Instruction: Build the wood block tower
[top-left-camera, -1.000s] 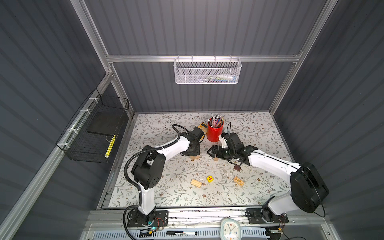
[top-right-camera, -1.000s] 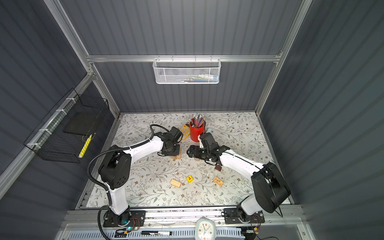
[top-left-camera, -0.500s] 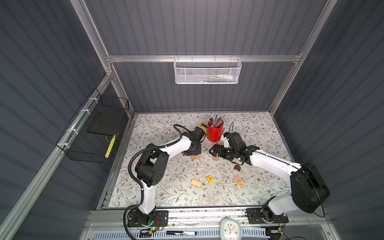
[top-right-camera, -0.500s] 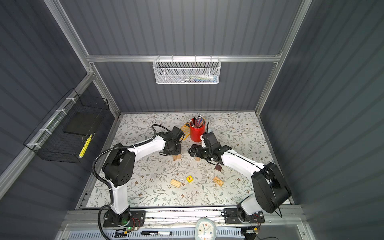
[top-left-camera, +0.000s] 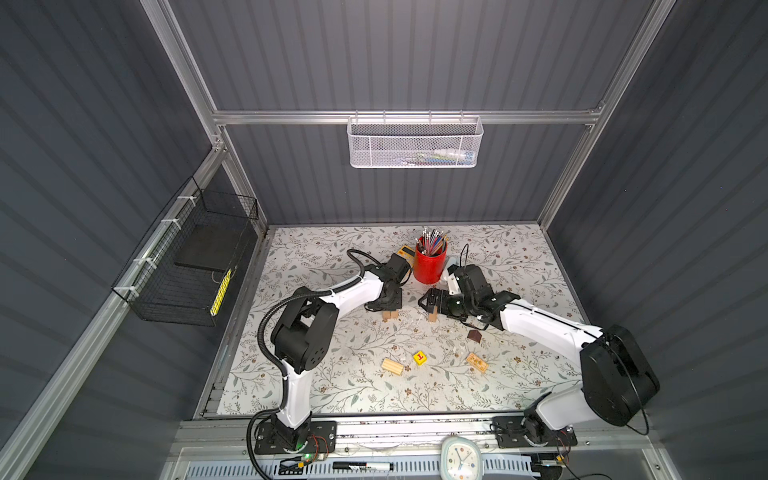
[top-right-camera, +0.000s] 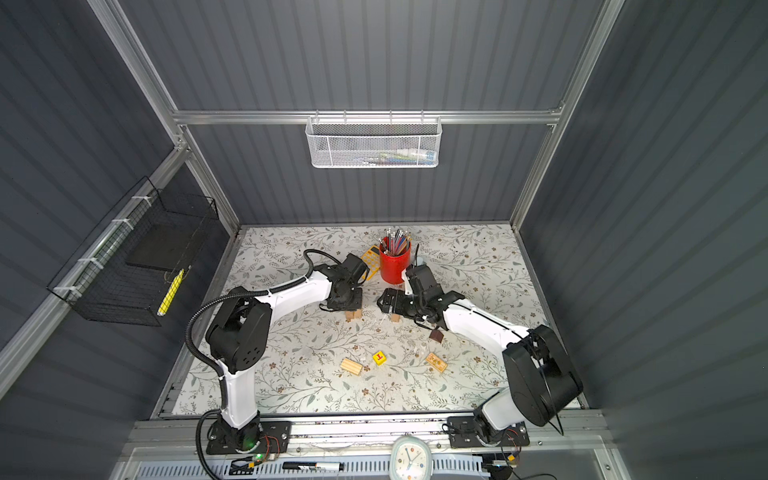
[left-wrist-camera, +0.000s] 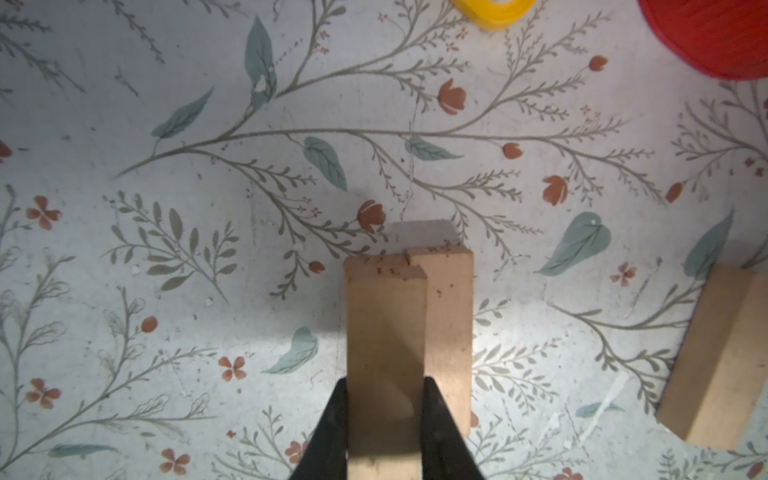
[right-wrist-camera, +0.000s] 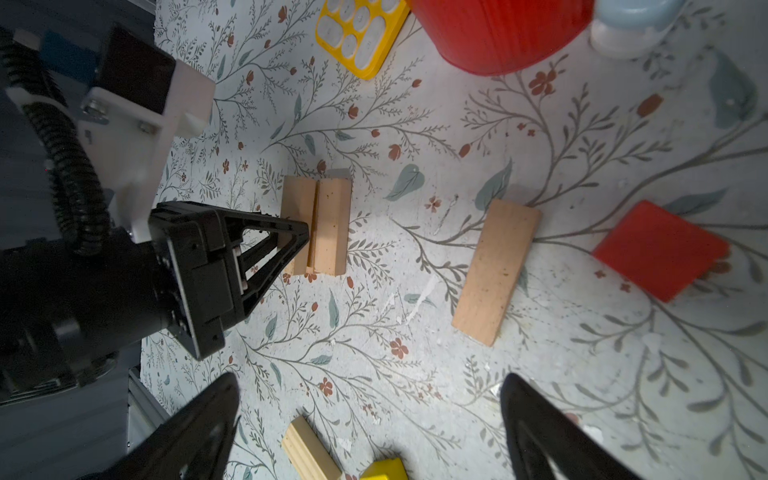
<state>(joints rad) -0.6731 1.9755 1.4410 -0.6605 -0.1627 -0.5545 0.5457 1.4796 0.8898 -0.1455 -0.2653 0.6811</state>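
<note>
One block (left-wrist-camera: 386, 332) in left fingers (left-wrist-camera: 440, 440) | red cube (right-wrist-camera: 660, 249): right wrist view, and both top views, small and dark

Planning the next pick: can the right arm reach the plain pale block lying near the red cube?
Probably yes. The right gripper is open, and the plain pale block lies flat ahead of it, bare mat around it. The red cube and the left gripper, shut on another block, stand apart.

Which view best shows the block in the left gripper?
Left wrist: held block close up, jaws shut on it, beside a second block. Right wrist shows it partly behind the left gripper; both top views, tiny.
</note>
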